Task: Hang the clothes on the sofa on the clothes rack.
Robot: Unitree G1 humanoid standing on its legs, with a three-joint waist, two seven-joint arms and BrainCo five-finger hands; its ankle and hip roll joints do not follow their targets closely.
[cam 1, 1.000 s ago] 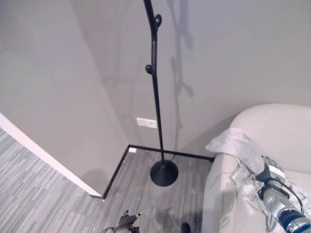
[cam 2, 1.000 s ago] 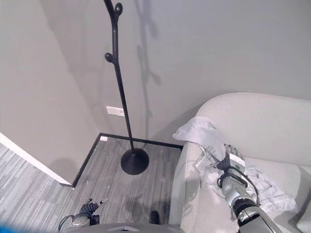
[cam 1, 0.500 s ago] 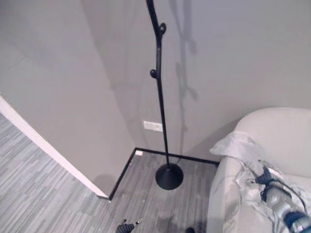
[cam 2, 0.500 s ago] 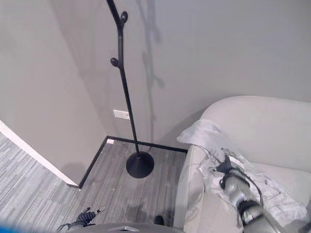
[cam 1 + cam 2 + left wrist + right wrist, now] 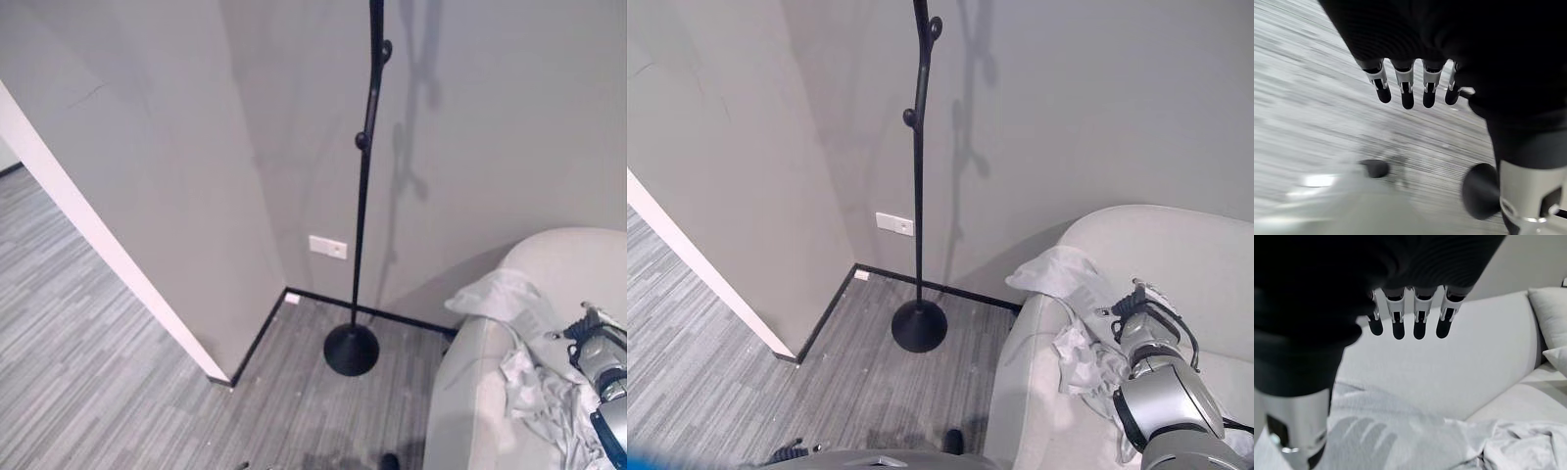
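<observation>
1. Plainly, the job has barely begun: the pale grey clothes (image 5: 1087, 343) lie crumpled over the arm and seat of the sofa (image 5: 1176, 255), and the black clothes rack (image 5: 918, 166) stands bare in the corner, well apart from them.
2. The right hand (image 5: 1405, 318) hovers above the cloth with its fingers (image 5: 1420, 320) straight and holding nothing (its shadow falls on the fabric below, so it is clear of the cloth).
3. The left hand (image 5: 1410, 83) hangs low over the grey floor (image 5: 118, 372), fingers likewise straight and empty.
4. Left to do, as I judge it: take hold of the garment, lift it off the sofa, carry it across to the rack and drape it over one of the pegs. That is nearly the whole task.
5. Compared with a second ago, the head camera has swung, so the rack and wall corner sit further right in the picture; that is the view moving, not the rack.
6. The right hand, which was then down in the folds of the clothes, now shows raised nearer the sofa's back, while the garment lies much as it did.
</observation>
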